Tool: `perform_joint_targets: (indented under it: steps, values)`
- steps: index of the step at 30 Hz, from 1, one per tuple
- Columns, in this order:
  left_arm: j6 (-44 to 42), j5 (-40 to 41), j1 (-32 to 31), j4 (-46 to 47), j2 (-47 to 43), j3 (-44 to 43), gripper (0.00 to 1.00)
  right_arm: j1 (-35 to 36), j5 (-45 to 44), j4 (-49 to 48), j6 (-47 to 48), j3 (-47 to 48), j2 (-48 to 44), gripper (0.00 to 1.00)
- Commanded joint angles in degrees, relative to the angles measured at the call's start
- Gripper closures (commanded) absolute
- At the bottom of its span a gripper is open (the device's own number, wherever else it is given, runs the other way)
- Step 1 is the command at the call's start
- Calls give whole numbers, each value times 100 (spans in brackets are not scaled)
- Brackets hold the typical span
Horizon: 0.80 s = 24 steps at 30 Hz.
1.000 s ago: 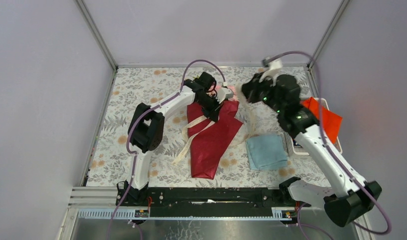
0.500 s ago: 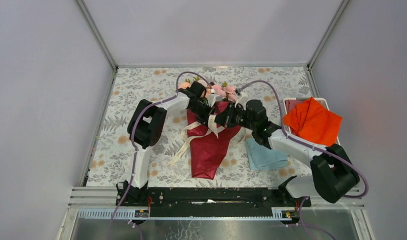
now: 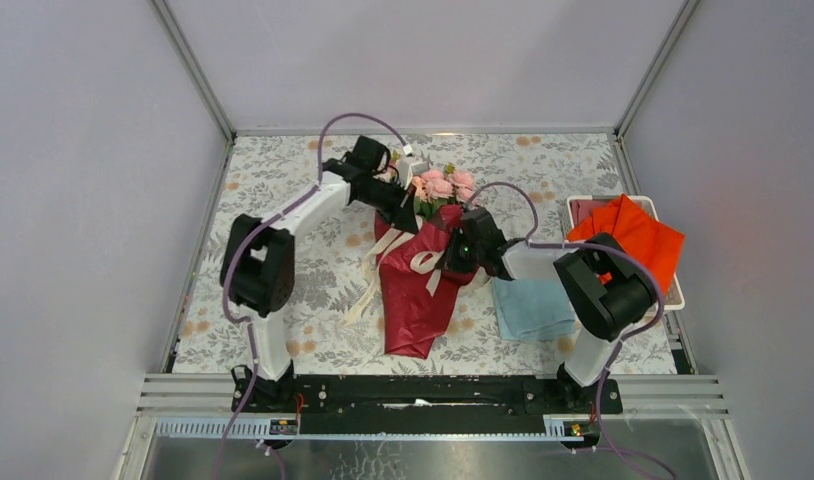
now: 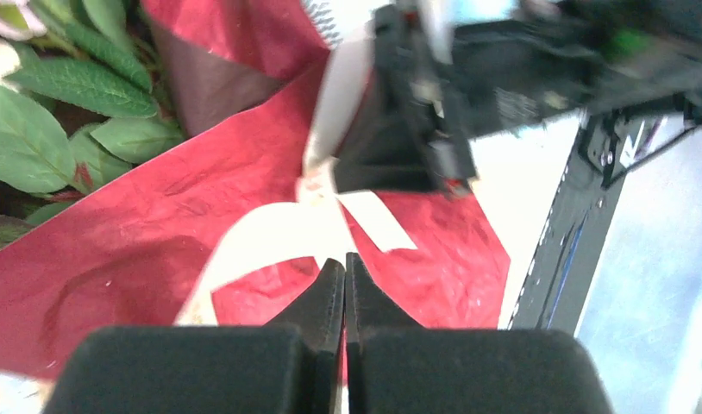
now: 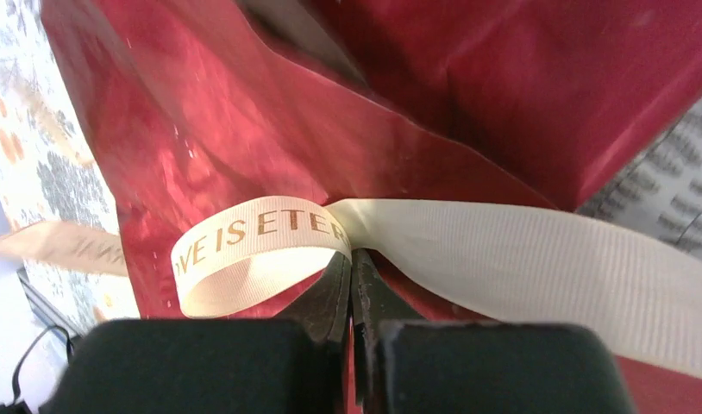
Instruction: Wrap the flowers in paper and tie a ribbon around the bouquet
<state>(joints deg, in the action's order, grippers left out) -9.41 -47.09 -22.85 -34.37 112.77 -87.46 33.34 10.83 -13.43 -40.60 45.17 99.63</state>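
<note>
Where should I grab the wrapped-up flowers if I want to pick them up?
Grab the narrow end of the paper cone, the end nearest the arms, coming down from above and pinching across it. It lies flat and tapers thin there, so fingers should fit around it. The flowers at the wide end look delicate, and the ribbon crosses the middle.

Right gripper (image 5: 352,266) pinching ribbon (image 5: 261,235), crimson paper (image 5: 244,129)

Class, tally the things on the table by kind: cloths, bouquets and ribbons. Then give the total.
cloth: 2, orange cloth and blue cloth
bouquet: 1
ribbon: 1
total: 4
</note>
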Motion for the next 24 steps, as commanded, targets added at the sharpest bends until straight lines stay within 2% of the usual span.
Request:
perform_joint_targets:
  steps: [1, 5, 11, 14, 16, 20, 24]
  values:
    - [-1440, -223, -182, -1301, -825, -431, 100, -227, -210, 260, 61, 519, 292, 100]
    - [-2632, -248, -703, -2905, -1039, -707, 100, -310, 188, 200, 315, 899, 383, 100]
    - [-3814, -276, -1777, -3939, -1028, -796, 100, -304, 1025, 131, 754, 1493, 524, 100]
    - [-4161, -199, -2073, -4017, -897, -1001, 100, -320, 1410, 54, 833, 1666, 567, 100]
    - [-4117, -108, -2091, -3837, -782, -1217, 100, -324, 1602, 104, 928, 1768, 579, 93]
    - [-3547, 445, -1958, -2838, -739, -1042, 100, -427, 1875, 559, 1268, 1925, 353, 70]
    - [-3239, 180, -1471, -2078, -610, -776, 100, -766, 2467, 677, 1359, 1838, -31, 53]
